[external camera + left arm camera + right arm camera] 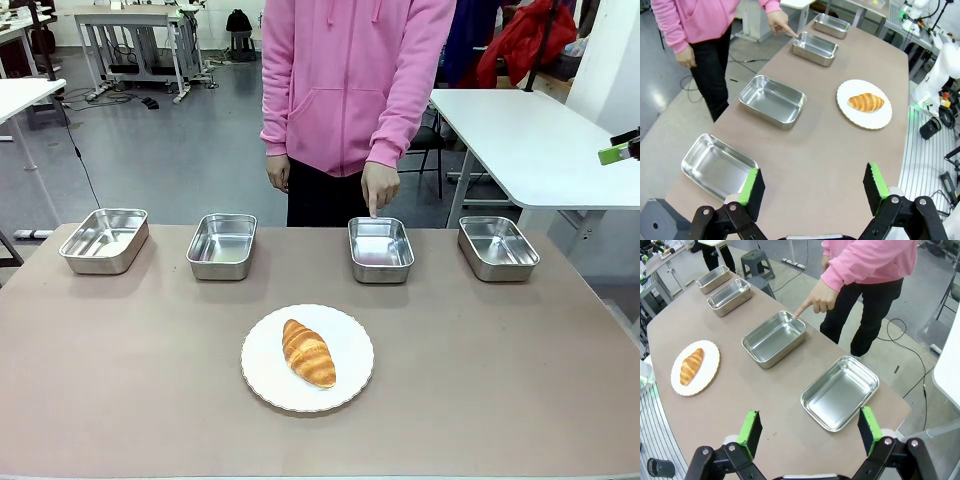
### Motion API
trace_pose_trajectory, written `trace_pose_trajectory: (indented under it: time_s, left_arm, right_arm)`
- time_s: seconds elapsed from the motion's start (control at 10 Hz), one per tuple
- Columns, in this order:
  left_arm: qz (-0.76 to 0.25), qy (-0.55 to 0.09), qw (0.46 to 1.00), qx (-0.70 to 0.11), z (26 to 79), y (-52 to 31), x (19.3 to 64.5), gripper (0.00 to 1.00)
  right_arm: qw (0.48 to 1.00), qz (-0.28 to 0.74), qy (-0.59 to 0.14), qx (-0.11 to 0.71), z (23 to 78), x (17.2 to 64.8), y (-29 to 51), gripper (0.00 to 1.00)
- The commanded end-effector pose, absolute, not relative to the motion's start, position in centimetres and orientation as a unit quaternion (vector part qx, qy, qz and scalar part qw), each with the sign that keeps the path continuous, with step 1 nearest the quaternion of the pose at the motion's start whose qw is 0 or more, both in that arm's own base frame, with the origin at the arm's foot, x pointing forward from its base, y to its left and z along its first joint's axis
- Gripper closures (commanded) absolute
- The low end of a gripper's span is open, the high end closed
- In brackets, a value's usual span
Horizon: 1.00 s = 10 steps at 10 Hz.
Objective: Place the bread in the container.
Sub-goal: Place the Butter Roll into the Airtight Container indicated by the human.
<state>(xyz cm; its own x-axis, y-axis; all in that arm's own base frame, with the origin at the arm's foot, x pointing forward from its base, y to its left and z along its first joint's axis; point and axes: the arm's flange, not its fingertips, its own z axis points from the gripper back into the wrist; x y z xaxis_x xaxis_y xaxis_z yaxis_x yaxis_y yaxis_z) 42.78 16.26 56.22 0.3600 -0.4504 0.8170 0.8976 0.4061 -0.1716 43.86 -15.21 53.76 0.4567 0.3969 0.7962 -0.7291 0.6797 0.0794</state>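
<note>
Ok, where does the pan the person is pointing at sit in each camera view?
Front view: pointed-at pan, third from the left in the far row, right of centre.
Left wrist view: the pan, upper middle, third in the row going away from the camera.
Right wrist view: the pan, centre, second in the row going away.
Shared landmark: the person's hand, index finger at that pan's rim.

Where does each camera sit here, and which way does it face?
Front: fixed on the robot's side, facing across the table at the person, whose hand points at one container.
Left wrist: over the table's left end, looking along the pans; left gripper open at bottom.
Right wrist: over the right end, looking back along them; right gripper open at bottom.
Shared: the bread on its plate and the pointing hand.
</note>
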Motion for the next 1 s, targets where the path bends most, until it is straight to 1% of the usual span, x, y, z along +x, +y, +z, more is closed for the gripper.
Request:
trace_pose_trajectory:
  time_s: [0.0,0.2,0.4,0.5,0.6,0.7,0.9]
  left_arm:
    - [-0.447,-0.355,0.757,-0.316,56.4,16.3,42.7,0.00]
    - [-0.447,-0.355,0.757,-0.316,56.4,16.3,42.7,0.00]
    - [-0.447,-0.355,0.757,-0.316,56.4,16.3,42.7,0.00]
    - [-0.447,-0.355,0.757,-0.316,56.4,16.3,42.7,0.00]
    - [-0.447,-0.355,0.757,-0.316,56.4,16.3,42.7,0.00]
    - [-0.447,-0.355,0.757,-0.316,56.4,16.3,42.7,0.00]
    - [-0.447,-0.355,0.757,-0.316,56.4,16.3,42.7,0.00]
  right_arm:
    - [0.843,0.323,-0.382,0.200,54.2,44.0,-13.6,0.00]
    - [0.865,0.297,-0.371,0.159,55.5,43.6,-8.1,0.00]
    - [0.886,0.290,-0.343,0.112,56.1,42.6,-1.5,0.00]
    - [0.890,0.300,-0.332,0.091,56.1,41.1,2.9,0.00]
    - [0.890,0.314,-0.317,0.090,55.8,39.6,6.9,0.00]
    - [0.902,0.301,-0.297,0.084,55.7,38.3,10.4,0.00]
    - [0.924,0.282,-0.254,0.053,53.6,35.0,17.8,0.00]
